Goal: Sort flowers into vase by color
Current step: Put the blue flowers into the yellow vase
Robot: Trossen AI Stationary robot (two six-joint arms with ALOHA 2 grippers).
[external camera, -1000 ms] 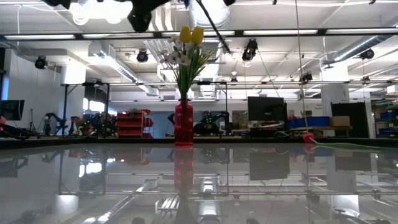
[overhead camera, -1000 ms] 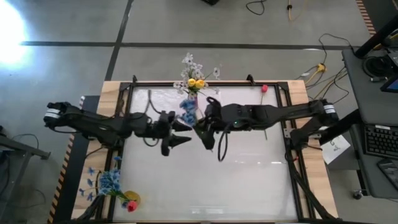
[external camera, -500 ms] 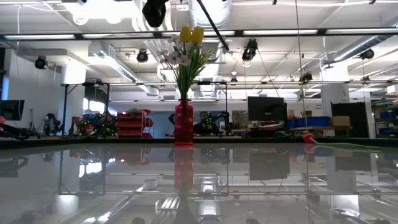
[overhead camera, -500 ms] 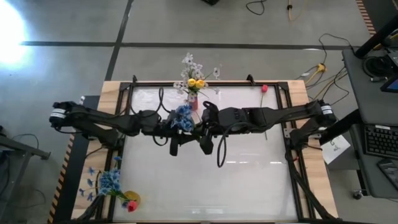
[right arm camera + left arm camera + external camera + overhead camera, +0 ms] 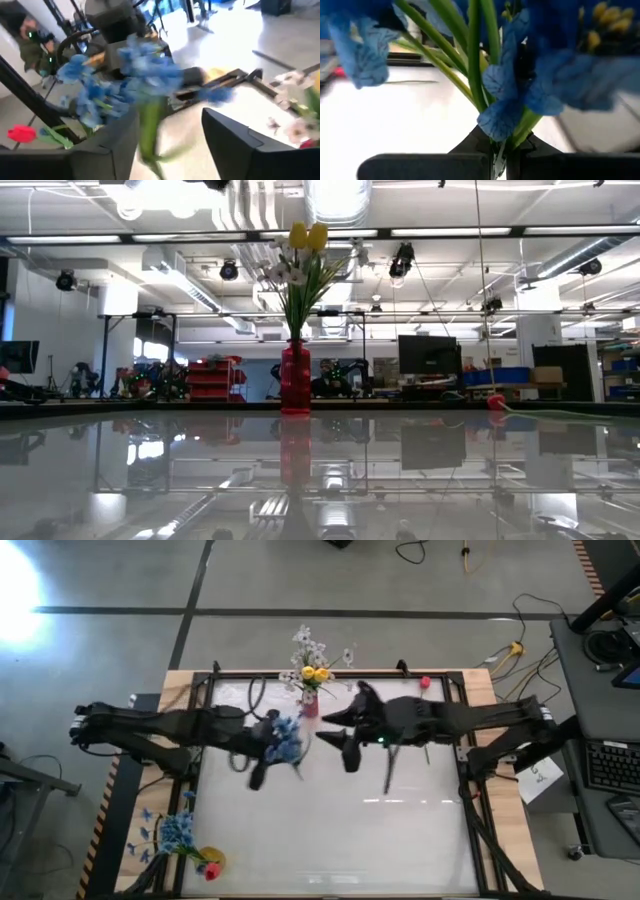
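Observation:
A blue flower cluster (image 5: 287, 737) on green stems is in the air over the table's middle, and my left gripper (image 5: 272, 740) is shut on it. In the left wrist view its blue petals (image 5: 555, 85) fill the picture. My right gripper (image 5: 335, 730) is open just to the flower's right. In the right wrist view the blue flower (image 5: 142, 70) shows ahead of it, and a blurred green stem (image 5: 150, 130) runs between its spread fingers. A red vase (image 5: 310, 706) with yellow buds (image 5: 308, 235) and white sprays stands at the far edge. My left gripper pinches a bunch of the blue flower's green stems (image 5: 501, 142) between its two fingers, just below the blossoms. The fingers come nearly level from the table's left. The flower is lifted clear of the table, and its blossoms stick out beyond the fingertips.
A pink-red bud (image 5: 425, 682) with its stem lies flat at the far right of the table. Blue flowers (image 5: 178, 833) and a red bud (image 5: 211, 870) lie at the near left corner. A dark frame (image 5: 470, 800) borders the white table top.
My left gripper has moved in to the blue flower that my right gripper was holding, has shut on its stems and has risen a little. My right gripper has opened, let go and risen. The flower now sits left of the vase.

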